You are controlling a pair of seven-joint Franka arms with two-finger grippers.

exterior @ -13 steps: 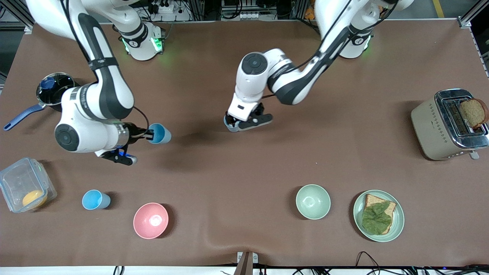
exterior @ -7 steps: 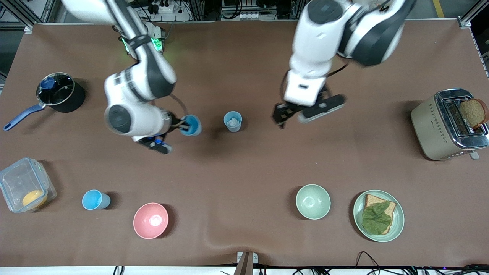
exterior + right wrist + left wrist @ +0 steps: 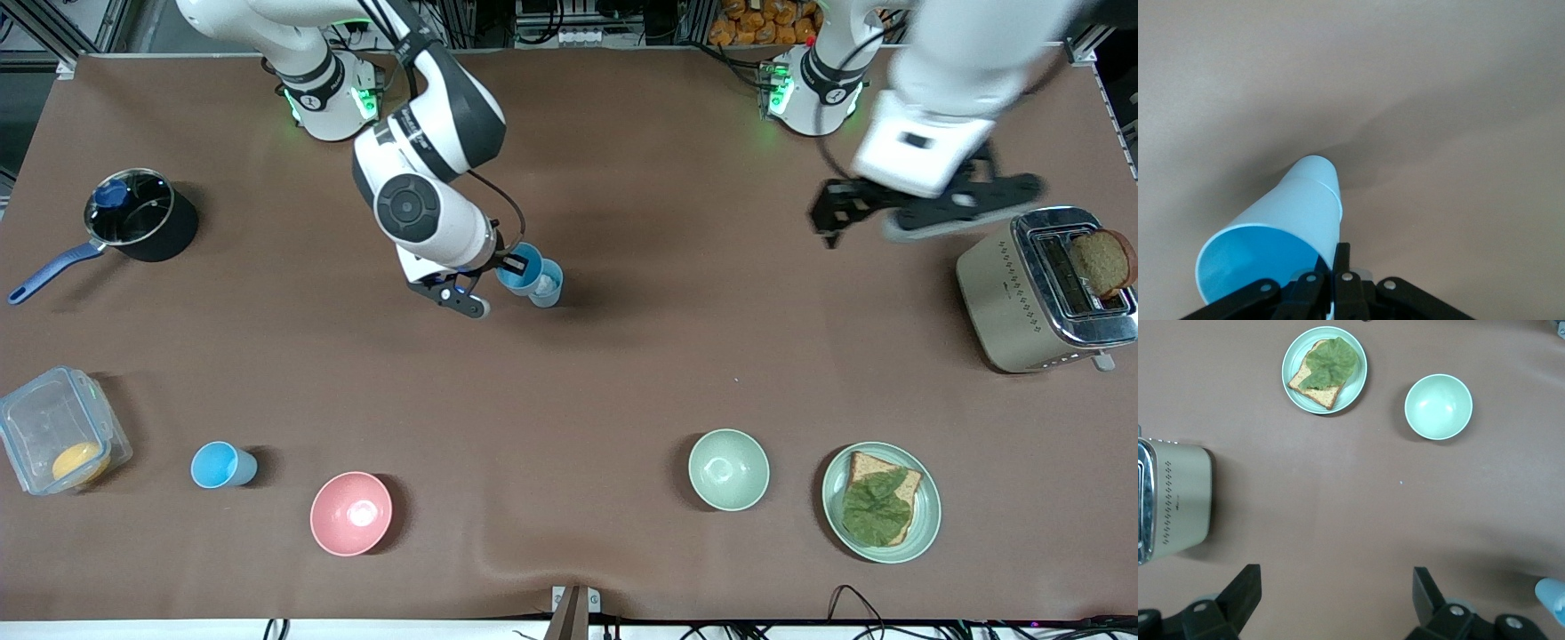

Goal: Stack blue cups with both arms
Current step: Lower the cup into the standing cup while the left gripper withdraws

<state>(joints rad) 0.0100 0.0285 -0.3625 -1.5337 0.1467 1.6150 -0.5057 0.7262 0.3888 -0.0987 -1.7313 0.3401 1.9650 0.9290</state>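
My right gripper is shut on the rim of a light-blue cup, which it holds tilted in the air. This cup touches or overlaps the rim of a second blue cup that stands upright mid-table. In the right wrist view the held cup is low in the frame and my gripper pinches its wall. A third blue cup stands near the front camera beside the pink bowl. My left gripper is open and empty, raised over the table beside the toaster. Its jaws stand wide apart in the left wrist view.
A pink bowl, a pale green bowl and a plate with bread and lettuce lie near the front camera. The toaster stands at the left arm's end. A pot and a clear box are at the right arm's end.
My left gripper let go of the mid-table cup, rose and swung to the toaster. My right arm carried its cup across to that standing cup.
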